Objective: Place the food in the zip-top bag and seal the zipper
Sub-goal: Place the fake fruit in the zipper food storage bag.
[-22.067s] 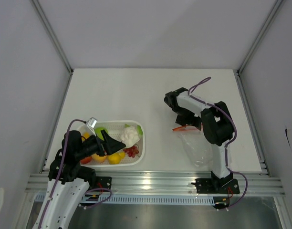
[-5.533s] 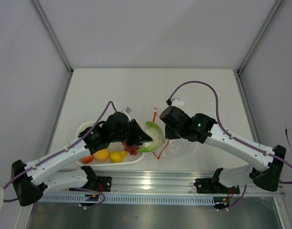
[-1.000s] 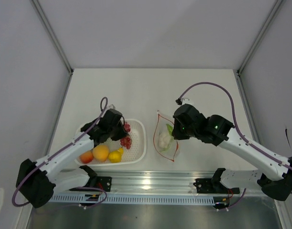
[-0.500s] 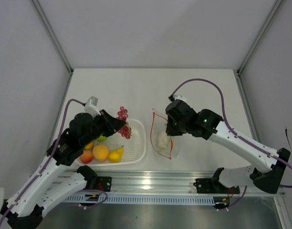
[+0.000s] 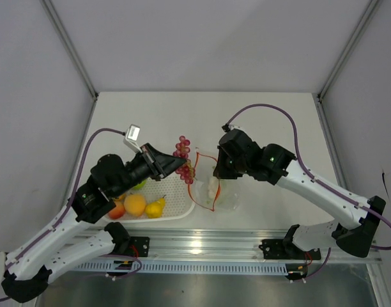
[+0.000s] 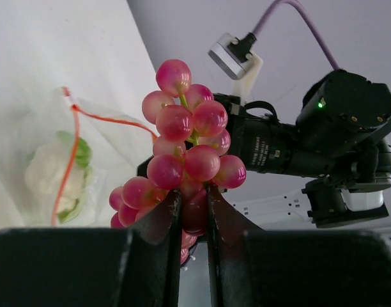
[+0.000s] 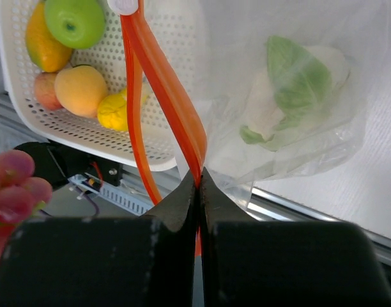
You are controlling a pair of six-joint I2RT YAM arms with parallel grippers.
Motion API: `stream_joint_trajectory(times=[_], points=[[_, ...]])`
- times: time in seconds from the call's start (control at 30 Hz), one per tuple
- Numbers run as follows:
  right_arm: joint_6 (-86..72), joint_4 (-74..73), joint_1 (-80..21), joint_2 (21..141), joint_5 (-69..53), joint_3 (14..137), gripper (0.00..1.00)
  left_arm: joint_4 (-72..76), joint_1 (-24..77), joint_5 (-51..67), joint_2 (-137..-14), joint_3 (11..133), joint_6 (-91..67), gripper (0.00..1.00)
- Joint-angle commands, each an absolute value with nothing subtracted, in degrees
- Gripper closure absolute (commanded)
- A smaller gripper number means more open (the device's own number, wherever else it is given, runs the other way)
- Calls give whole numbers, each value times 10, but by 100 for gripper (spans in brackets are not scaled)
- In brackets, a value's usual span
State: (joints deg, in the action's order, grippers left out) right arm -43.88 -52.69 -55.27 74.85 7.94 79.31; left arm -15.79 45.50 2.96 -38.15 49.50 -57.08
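Left fingers [image 6: 162, 220] pinch the pink toy grape bunch [image 6: 189, 144]; right fingers [image 7: 178, 206] clamp the red-orange zipper strip [image 7: 161, 89] of the clear plastic bag [image 7: 246, 45], mouth open. Next, lower the grapes inside.

Pink grape bunch [image 5: 184, 158] hangs beside the clear bag [image 5: 229, 198], zipper [image 7: 165, 89] open, white cauliflower [image 5: 213, 188] inside

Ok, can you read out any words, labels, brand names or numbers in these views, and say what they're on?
No text can be read in any view.
Faint white print on the black barrel at the right arm's wrist: too small to read.
Zip-top bag, white basket: no print visible.
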Motion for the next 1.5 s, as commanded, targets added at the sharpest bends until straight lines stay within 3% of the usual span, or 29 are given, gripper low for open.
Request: stream_joint_trajectory(times=[0.0,0.23,1.17,1.37,1.43,1.47], points=[[-466,-490,-548,753,52,821,100,-64,485,9,-395,488,-583,92],[-503,-460,-538,739,26,819,100,-37,515,-24,-429,460,-582,96],[-551,-393,-491,705,-3,766,100,-41,606,-80,-478,402,-554,94],[-537,-396,-484,708,0,762,100,-54,613,-45,-495,394,-562,89],[-534,-399,-484,710,17,762,100,-76,614,-37,-510,404,-564,85],[-533,-402,-483,709,18,761,100,-87,614,-33,-513,407,-566,75]])
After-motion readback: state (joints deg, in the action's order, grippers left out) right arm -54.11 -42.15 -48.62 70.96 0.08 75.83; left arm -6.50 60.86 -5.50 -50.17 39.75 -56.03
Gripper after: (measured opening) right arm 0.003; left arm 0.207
